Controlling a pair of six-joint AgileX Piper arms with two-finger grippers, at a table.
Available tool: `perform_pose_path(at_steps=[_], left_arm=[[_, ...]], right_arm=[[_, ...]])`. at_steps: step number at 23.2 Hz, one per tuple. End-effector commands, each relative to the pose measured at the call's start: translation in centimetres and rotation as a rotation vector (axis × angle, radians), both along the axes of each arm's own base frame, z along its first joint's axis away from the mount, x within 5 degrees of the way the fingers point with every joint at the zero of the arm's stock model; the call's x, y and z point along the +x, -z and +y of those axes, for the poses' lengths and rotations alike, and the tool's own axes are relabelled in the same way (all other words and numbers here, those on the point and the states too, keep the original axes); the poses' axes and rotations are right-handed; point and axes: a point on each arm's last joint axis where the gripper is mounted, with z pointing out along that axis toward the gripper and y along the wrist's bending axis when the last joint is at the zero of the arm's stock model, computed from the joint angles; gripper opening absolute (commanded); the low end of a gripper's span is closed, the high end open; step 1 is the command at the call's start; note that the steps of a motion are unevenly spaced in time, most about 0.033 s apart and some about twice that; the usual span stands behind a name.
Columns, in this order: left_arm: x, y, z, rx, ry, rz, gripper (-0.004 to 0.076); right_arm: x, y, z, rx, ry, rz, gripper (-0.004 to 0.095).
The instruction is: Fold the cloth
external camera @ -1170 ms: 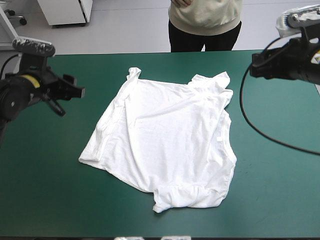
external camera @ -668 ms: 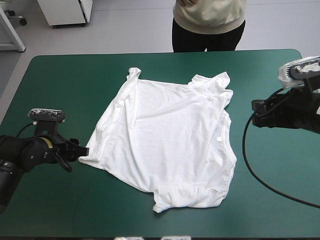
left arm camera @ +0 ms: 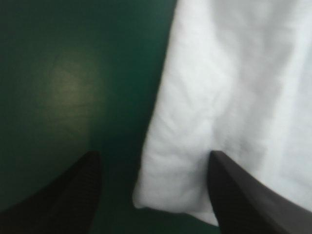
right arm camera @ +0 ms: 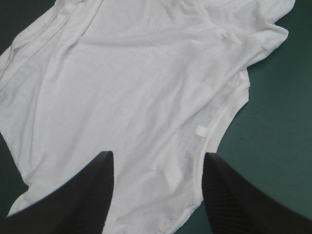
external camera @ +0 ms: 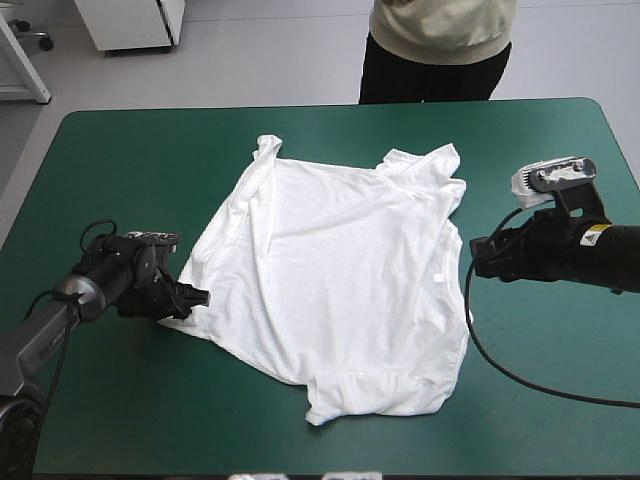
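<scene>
The white T-shirt lies spread flat in the middle of the teal-green bench, its long axis running from the far edge toward the near one. The left jaws stand open and low, with the shirt's left corner between them. The right jaws, also open, hang just beside the right-hand edge, cloth ahead. The left arm is nearer, so gripping that corner likely comes first.

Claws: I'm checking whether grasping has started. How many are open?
2. The left claw stands open around the T-shirt's left corner. The right claw stands open facing its right edge. Neither is shut on it.
</scene>
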Motion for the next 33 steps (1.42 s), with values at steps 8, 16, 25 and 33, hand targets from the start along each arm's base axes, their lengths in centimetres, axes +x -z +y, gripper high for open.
perform_pose_path(at_steps=[8,16,25,33], left_arm=[[0.7,0.0,-1.0,-0.134,0.103,0.007,-0.0005],[0.6,0.0,-1.0,-0.132,0.130,0.014,-0.0009],[0.6,0.0,-1.0,-0.132,0.130,0.014,-0.0009],[0.6,0.0,-1.0,-0.131,0.135,0.009,-0.0009]], right_arm=[[0.7,0.9,0.0,0.017,0.015,0.000,0.0509],[-0.7,10.6,1.9,-0.109,-0.039,0.328,0.0509],[-2.4,16.6,5.3,-0.207,0.001,0.414,0.0523],[0.1,23.1,8.3,-0.191,-0.062,0.640,0.0455]])
